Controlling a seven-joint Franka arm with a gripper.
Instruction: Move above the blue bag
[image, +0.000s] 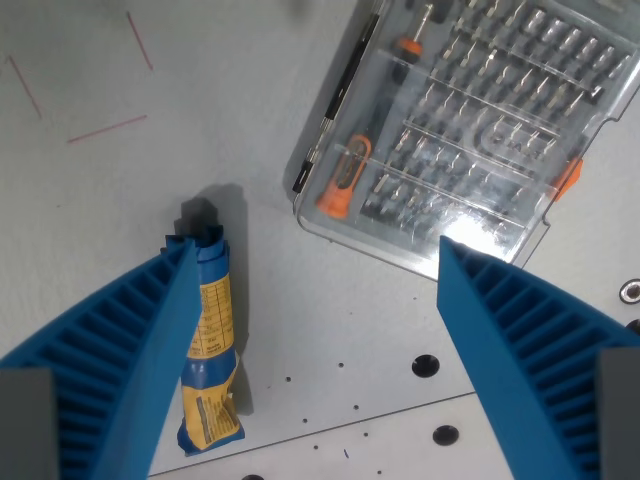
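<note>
1. Looking down from the wrist view, the camera showed a pale grey table (200, 90) with the gripper (315, 255) hanging over it, its two ribbed blue fingers (110, 340) spread wide apart and holding nothing.
2. The blue bag (212, 350) lay flat on the table at the wrist view's lower left, a narrow packet with a yellow printed label, its crimped top end pointing up the picture and its bottom end near the lower edge.
3. The finger on the wrist view's left overlapped the bag's left edge in the picture; whether it touched the bag could not be told.
4. A clear plastic case (465, 120) of screwdriver bits sat at the upper right, tilted, with orange parts inside and an orange latch (568, 176) on its right side.
5. The case lay well apart from the bag, with bare table between them.
6. Thin red lines (105, 128) were marked on the table at the upper left.
7. Several small dark holes (425, 366) dotted the surface near the bottom, between the two fingers.
</note>
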